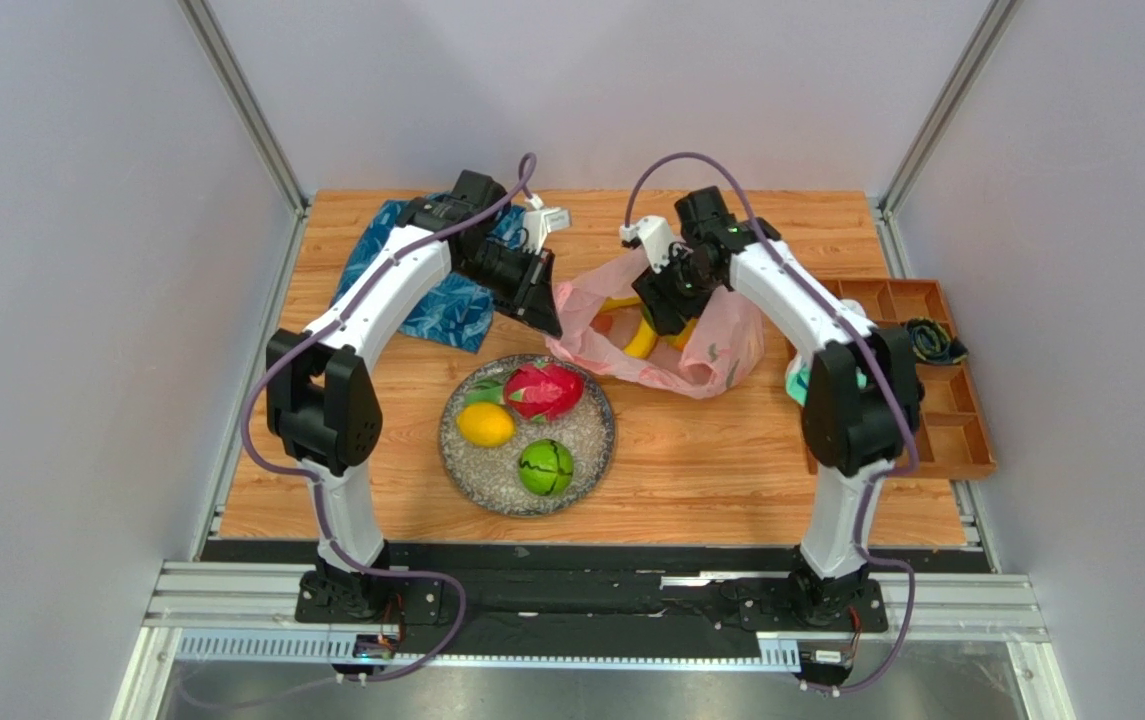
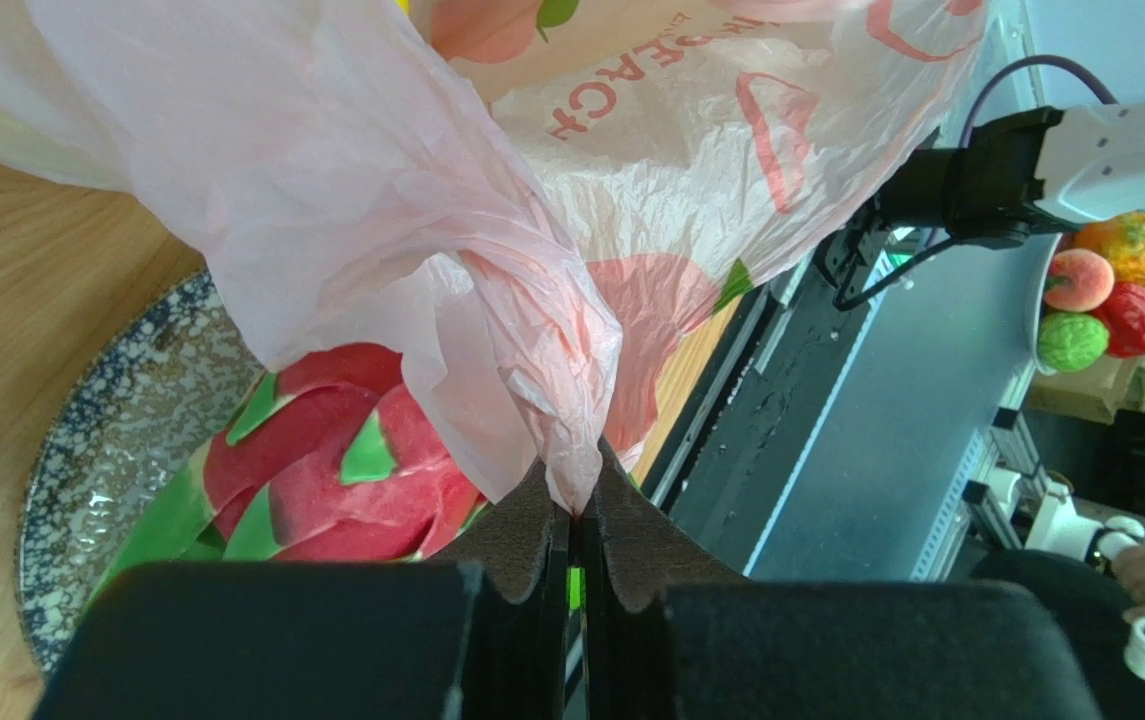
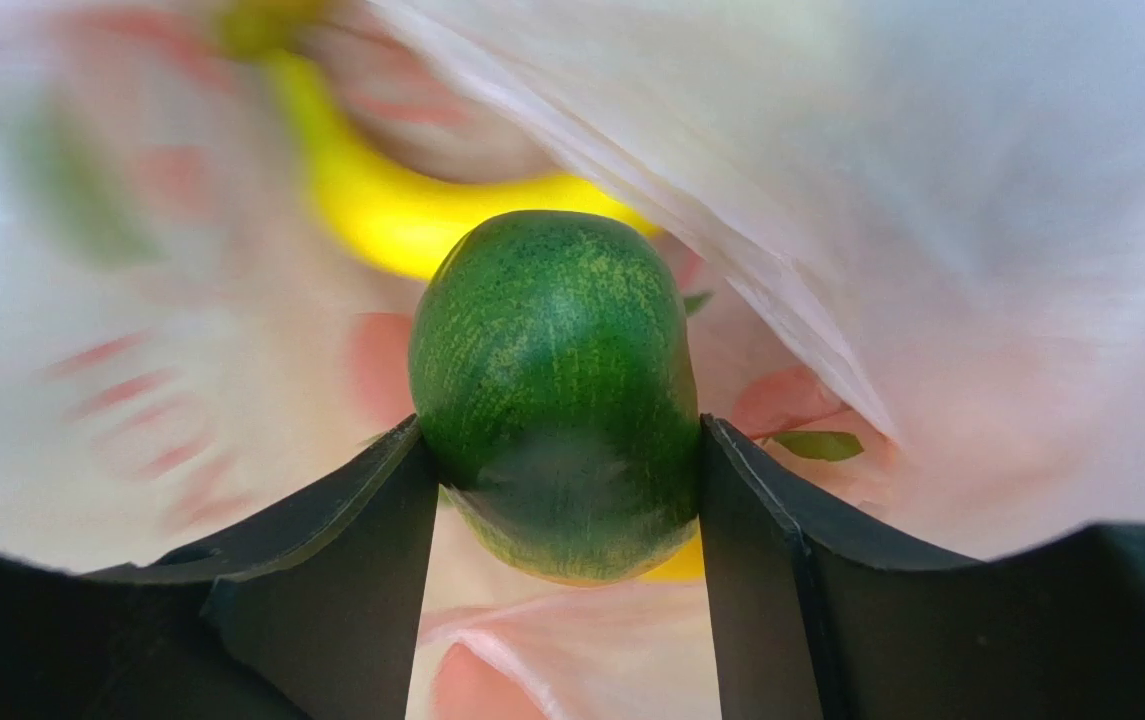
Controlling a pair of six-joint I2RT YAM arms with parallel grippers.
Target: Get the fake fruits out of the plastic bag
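Right end effector (image 3: 563, 435) clamping oval green fruit (image 3: 556, 345), left end effector (image 2: 575, 495) pinching crinkly pink bag (image 2: 383, 180)

Overhead view looks down; both wrist views crowd the plastic bag (image 2: 353, 195).

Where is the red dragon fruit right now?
In the top view, the dragon fruit lies on the far side of the plate, behind the lemon and melon, with the bag just beyond on the right.
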